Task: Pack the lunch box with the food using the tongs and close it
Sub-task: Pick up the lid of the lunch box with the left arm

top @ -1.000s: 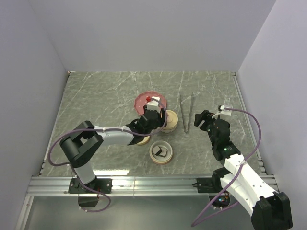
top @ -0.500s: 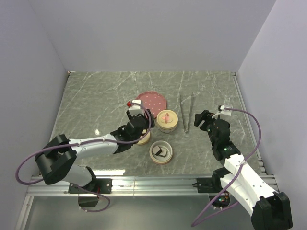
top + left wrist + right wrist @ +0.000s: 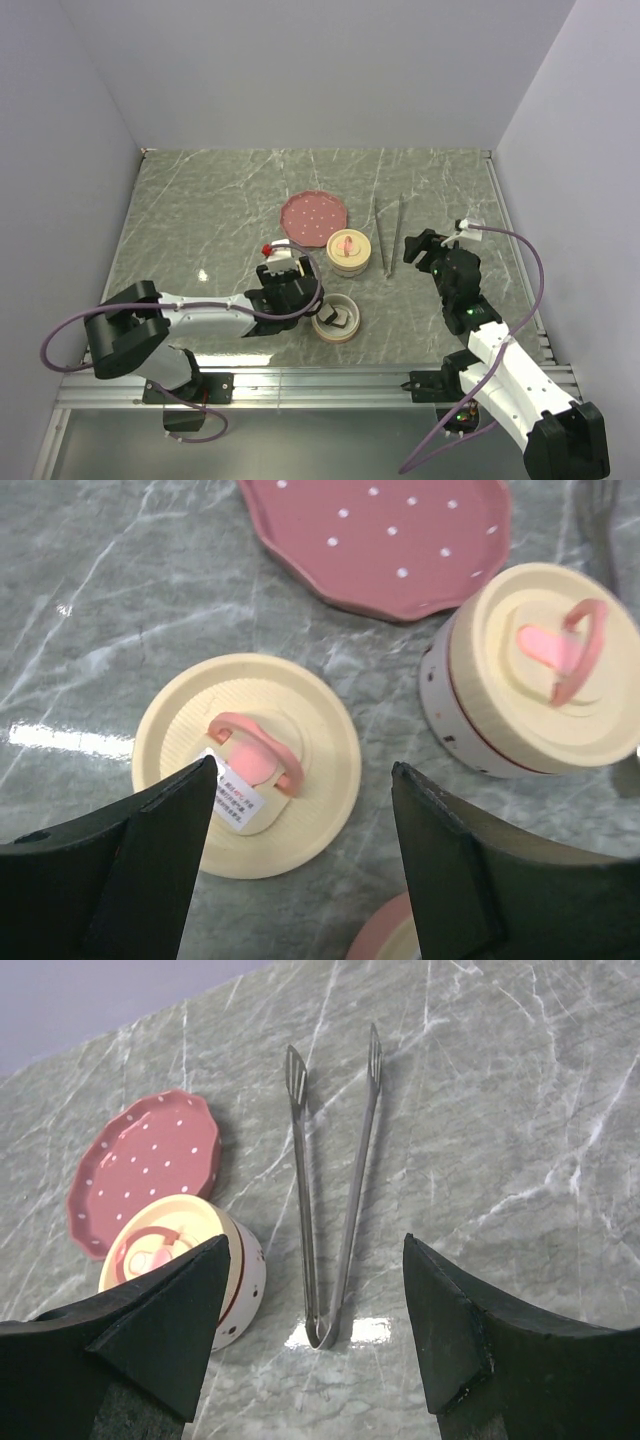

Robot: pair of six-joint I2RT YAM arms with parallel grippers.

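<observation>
Tongs (image 3: 304,1210) (image 3: 388,265): lying flat on the marbled table (image 3: 200,220), right of centre. The long axis runs near to far. The joined end is nearest the arms and the two tips point to the far wall. The arms splay in a narrow V. They are thin, silvery and tweezer-like, and each tip widens to a small ridged paddle.

Right gripper (image 3: 315,1245) (image 3: 425,248): just right of the joined end in the top view and apart from it. The fingers are spread with nothing between them.

Lidded round container (image 3: 348,252) (image 3: 170,1240): just left of the tongs. It is cream with a pink loop handle on its lid. The pink dotted plate (image 3: 313,217) lies beyond it, to the far left.

Open round container (image 3: 340,338): nearer and left of the lidded one. Dark food pieces (image 3: 340,318) lie inside; I cannot count them.

Left gripper (image 3: 302,770) (image 3: 292,290): just left of the open container. Its fingers are spread wide above a loose cream lid (image 3: 250,760), which lies flat on the table with its handle up. They do not touch it.
</observation>
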